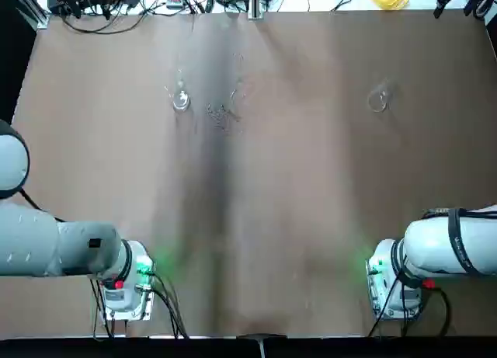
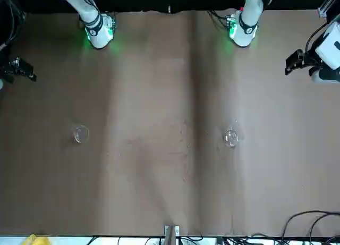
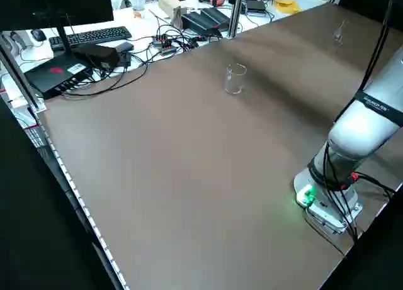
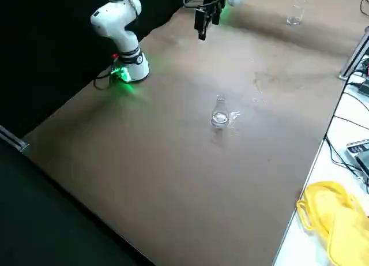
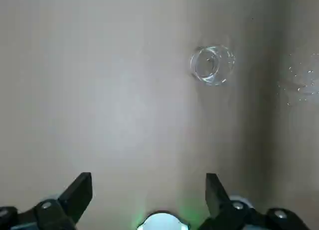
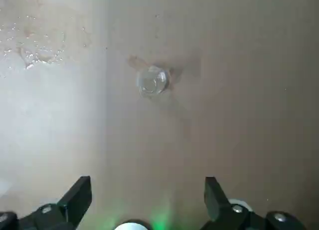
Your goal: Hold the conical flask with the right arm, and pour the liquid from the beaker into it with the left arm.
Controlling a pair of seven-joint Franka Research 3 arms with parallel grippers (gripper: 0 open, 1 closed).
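Fingers of the left gripper [image 5: 148, 190] are standing spread wide and empty; the right gripper [image 6: 147, 190] is likewise gaping, holding nothing. In the top view, the beaker [image 1: 180, 100] is sitting left of centre in the upper part of the frame, and the conical flask [image 1: 378, 100] is sitting well apart from it at the upper right, both on the brown table [image 1: 272, 218]. Both vessels are looking like thin clear glass: probably light, rigid, smooth and breakable. The flask seems best pinched at its narrow neck, the beaker across its straight wall, gently.
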